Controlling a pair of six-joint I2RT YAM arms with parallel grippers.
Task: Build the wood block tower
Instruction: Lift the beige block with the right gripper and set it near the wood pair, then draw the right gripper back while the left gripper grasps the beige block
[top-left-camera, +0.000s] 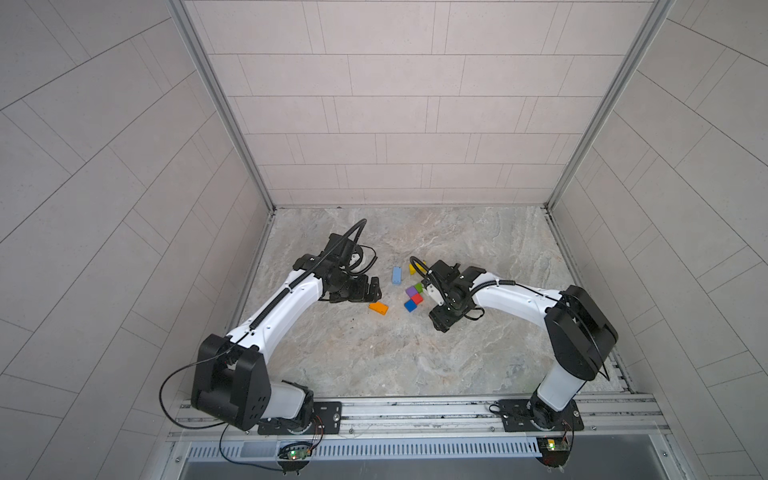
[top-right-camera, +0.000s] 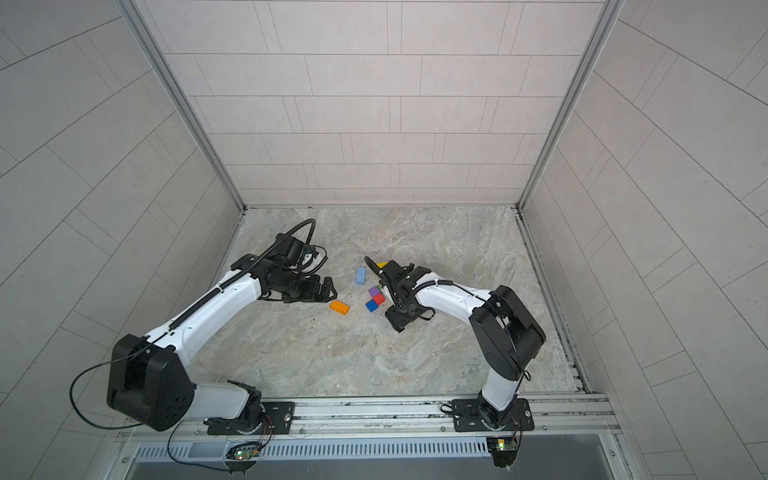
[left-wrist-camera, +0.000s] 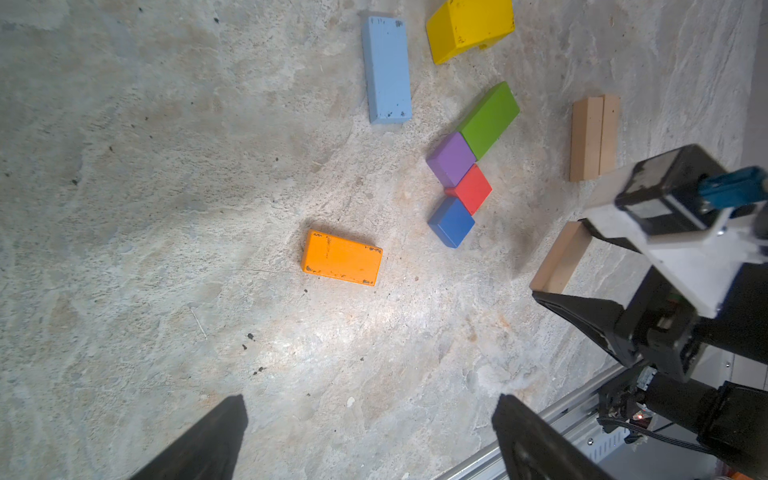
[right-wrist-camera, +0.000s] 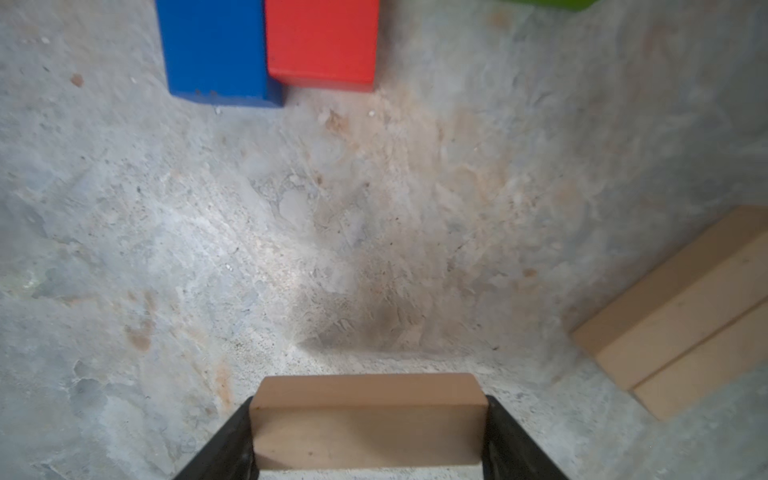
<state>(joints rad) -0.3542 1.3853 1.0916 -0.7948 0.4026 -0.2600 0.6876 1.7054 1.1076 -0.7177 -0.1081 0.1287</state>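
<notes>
A smooth tan oblong (right-wrist-camera: 368, 395) is shown clamped in the right gripper (right-wrist-camera: 369, 419) only by the wrist views. The left gripper (left-wrist-camera: 370, 411) is held wide apart over the mottled table (left-wrist-camera: 166, 208).

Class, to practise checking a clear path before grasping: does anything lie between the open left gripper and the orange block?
Nothing visible does. In the left wrist view only bare table lies between the left gripper and the orange block; the blue cube sits aside, clear of that path.
</notes>
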